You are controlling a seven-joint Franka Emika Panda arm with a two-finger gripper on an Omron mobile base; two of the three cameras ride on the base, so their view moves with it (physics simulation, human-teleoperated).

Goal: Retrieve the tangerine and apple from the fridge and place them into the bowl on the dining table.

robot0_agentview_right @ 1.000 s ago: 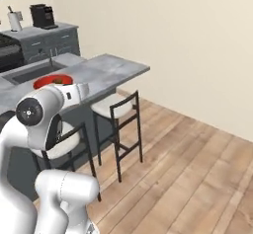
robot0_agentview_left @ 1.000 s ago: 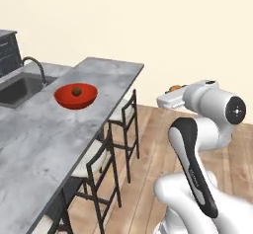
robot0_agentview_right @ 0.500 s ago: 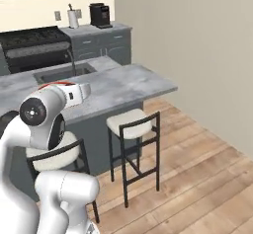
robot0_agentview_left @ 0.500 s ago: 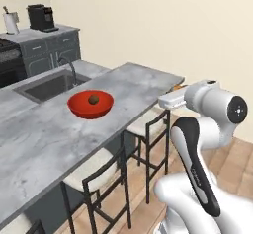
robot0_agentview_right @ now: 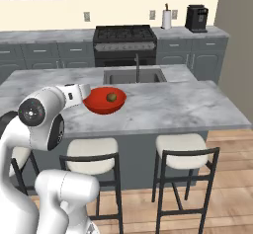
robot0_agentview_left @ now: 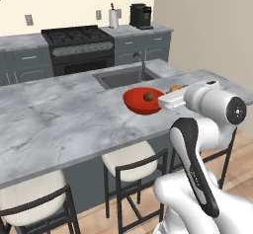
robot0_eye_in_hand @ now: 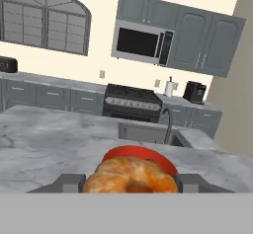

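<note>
Swinging round with the base, we now face the dining table (robot0_agentview_left: 59, 114) square on. Our gripper (robot0_eye_in_hand: 129, 186) clenches the tangerine (robot0_eye_in_hand: 129, 176), the bowl (robot0_agentview_right: 104, 100) at twelve o'clock just beyond, apple (robot0_agentview_right: 111, 97) already inside. Only the drop remains.

1 wide glossy red bowl (robot0_agentview_right: 104, 101) w/ 1 dark reddish-brown apple (robot0_agentview_right: 111, 97) inside. 1 bright orange tangerine (robot0_eye_in_hand: 129, 176). 1 grey-white marble table (robot0_agentview_right: 163, 104) w/ 1 inset sink (robot0_agentview_right: 133, 75). 2 pale-seat stools (robot0_agentview_right: 184, 144) in right base view. 1 black stove (robot0_agentview_right: 125, 44), 1 microwave (robot0_eye_in_hand: 142, 42), 1 black coffee machine (robot0_agentview_right: 197, 19).
</note>
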